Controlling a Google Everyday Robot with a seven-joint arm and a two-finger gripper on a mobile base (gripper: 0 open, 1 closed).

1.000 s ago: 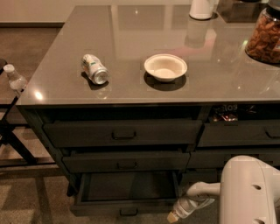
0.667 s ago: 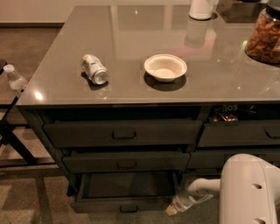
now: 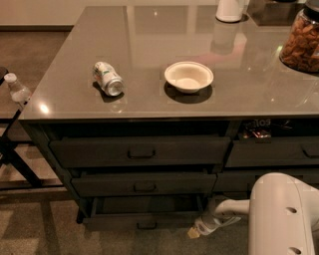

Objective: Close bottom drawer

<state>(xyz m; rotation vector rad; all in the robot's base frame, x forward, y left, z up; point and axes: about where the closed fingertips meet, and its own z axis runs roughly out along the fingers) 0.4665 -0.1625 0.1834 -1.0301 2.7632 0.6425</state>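
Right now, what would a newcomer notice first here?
The bottom drawer stands open near the floor, with the claw low beside its right front corner. On the grey countertop a can lies on its side, left of a white bowl.

The grey, glossy countertop (image 3: 149, 35) carries a few things. A drink can (image 3: 107, 78) lies on its side toward the left front. A white bowl (image 3: 189, 76) stands upright near the middle, well apart from the can. A white container (image 3: 230, 9) sits at the far edge, and a clear jar (image 3: 301, 42) of brown snacks stands at the right edge. The gripper (image 3: 201, 228) hangs low, just beside the right end of the bottom drawer (image 3: 142, 219).
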